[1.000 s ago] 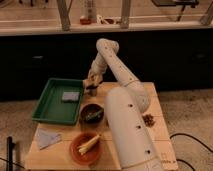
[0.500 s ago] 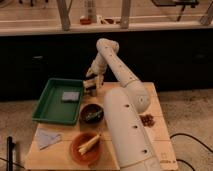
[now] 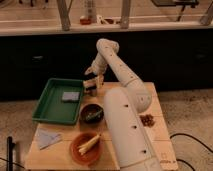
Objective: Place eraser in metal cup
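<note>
My gripper [image 3: 93,80] hangs at the end of the white arm over the back of the wooden table, just right of the green tray. Directly under it stands a small dark cylinder, the metal cup [image 3: 90,90], partly covered by the gripper. A small pale piece shows at the gripper's upper left; I cannot tell whether it is the eraser. A grey block [image 3: 70,96] lies in the green tray.
The green tray [image 3: 45,102] fills the table's left back. A dark brown bowl [image 3: 92,114] sits in front of the cup, and an orange bowl [image 3: 86,148] with pale sticks sits nearer. A grey cloth [image 3: 47,137] lies front left, small brown bits [image 3: 146,119] lie right. My arm [image 3: 125,132] covers the table's middle.
The gripper has stayed over the metal cup with hardly any movement; nothing else on the table has shifted.
</note>
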{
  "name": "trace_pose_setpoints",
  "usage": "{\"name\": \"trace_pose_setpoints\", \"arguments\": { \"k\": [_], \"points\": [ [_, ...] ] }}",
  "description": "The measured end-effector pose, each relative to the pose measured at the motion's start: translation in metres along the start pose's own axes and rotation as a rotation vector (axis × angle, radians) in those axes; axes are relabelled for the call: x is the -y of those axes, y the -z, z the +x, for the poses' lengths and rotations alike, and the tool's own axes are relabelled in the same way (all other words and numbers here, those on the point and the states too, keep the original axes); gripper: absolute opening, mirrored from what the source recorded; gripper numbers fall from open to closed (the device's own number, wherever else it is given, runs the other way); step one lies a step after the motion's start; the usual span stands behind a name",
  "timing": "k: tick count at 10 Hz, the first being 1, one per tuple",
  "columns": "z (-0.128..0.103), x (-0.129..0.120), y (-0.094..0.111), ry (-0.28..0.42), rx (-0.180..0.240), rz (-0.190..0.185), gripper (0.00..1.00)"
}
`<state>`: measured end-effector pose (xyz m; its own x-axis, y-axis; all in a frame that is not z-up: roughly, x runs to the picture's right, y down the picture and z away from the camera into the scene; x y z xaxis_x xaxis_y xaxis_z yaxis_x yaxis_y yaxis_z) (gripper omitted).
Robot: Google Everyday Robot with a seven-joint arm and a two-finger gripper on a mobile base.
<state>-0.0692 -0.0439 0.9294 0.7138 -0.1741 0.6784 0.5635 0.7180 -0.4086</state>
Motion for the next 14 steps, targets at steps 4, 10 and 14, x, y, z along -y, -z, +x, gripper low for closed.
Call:
{"name": "trace_pose_setpoints", "arguments": {
  "k": [4,10,14],
  "points": [
    [-0.0008,-0.0033,0.0032,0.007,0.004,0.008,0.80],
    [-0.0021,-0.0058,0.0074,0.015,0.005,0.015,0.80],
    [-0.0037,-0.0074,0.0100,0.025,0.004,0.020,0.80]
  ]
}}
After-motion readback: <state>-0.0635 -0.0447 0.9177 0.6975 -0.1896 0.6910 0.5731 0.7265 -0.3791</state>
